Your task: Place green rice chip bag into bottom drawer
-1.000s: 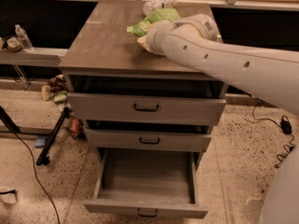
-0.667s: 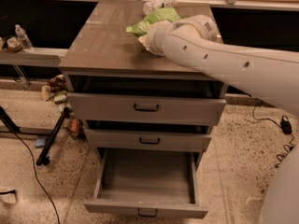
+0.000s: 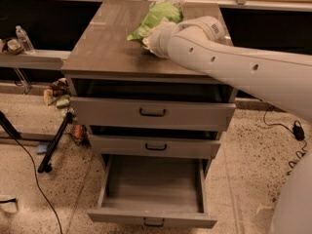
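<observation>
The green rice chip bag (image 3: pixel 157 17) lies tilted on the top of the grey cabinet (image 3: pixel 102 48), near its back middle. My gripper (image 3: pixel 152 39) is at the end of the white arm (image 3: pixel 234 62), right against the bag's near side, and the wrist hides it. The bottom drawer (image 3: pixel 152 217) is pulled out wide, and its plain grey floor is bare.
The top drawer (image 3: pixel 152 112) and the middle drawer (image 3: pixel 155 146) are each pulled out a little. A clear bottle (image 3: pixel 23 38) and a bowl (image 3: pixel 11 46) stand on a shelf at the left. A black stand leg (image 3: pixel 54 144), cables and some wrappers (image 3: pixel 56 94) are on the floor at the left.
The bag's far end stands a little higher and the bag looks more tilted than before. The end of the arm has shifted slightly left. The drawers have not moved.
</observation>
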Robot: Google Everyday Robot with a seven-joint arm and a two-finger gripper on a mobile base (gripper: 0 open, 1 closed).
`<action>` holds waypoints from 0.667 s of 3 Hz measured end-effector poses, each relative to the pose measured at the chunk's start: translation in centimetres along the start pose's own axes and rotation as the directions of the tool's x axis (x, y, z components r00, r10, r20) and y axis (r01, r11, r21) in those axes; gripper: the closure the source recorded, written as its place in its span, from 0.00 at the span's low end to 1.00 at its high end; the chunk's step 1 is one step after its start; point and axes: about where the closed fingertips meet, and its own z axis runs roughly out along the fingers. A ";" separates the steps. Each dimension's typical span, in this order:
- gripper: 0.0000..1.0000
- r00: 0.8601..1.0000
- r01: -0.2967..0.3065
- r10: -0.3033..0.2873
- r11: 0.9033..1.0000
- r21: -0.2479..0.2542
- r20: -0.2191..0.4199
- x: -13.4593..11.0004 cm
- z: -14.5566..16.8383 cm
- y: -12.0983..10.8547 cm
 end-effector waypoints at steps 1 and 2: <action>1.00 1.000 0.007 -0.007 1.000 0.022 0.004 -0.2 0.1 -0.9; 1.00 0.999 0.020 -0.022 0.996 0.090 0.024 -0.8 0.5 -4.0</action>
